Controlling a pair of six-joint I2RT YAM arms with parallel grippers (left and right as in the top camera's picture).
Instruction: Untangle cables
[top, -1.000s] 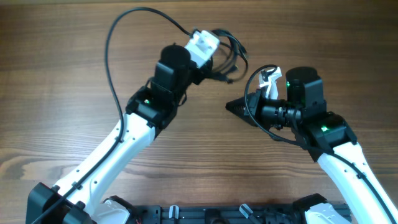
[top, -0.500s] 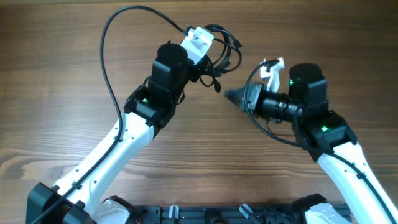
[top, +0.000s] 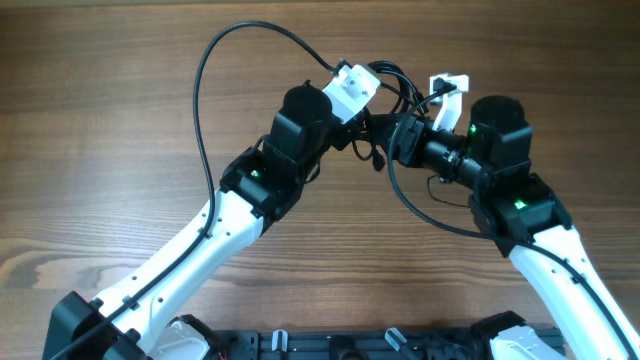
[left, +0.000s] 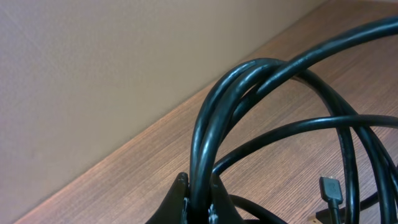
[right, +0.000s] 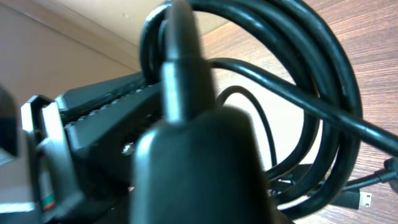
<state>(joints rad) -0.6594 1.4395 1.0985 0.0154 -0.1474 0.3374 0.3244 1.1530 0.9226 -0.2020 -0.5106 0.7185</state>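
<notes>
My left gripper is clamped tight on the cables. Several black strands rise together from between its fingertips and arch over into a loop. That bundle is my reference for everything else.

Pushed in against the bundle from the opposite side is my right gripper. Its wrist camera is largely blocked by one blurred plug with coils behind it. Its jaws stand partly open, but I cannot tell whether any strand is between them.

Just below the bundle a small silver-tipped plug hangs loose among the strands. The table lies under the bundle, which I judge is held off the wood. Behind the bundle, the left arm's own thick wiring sweeps up in a wide arc.

My worries from here:
- With the view blocked, I could close the right fingers on two or three strands instead of one. Pulling away would then cinch the knot rather than free it.
- The blurred plug hangs in front of the coils, so a sideways drag may carry the whole bundle along and strain the left grip.
- The plug could catch in a loop as strands slide.
- The two grippers sit almost touching at the bundle, so any careless rotation risks knocking them together.
</notes>
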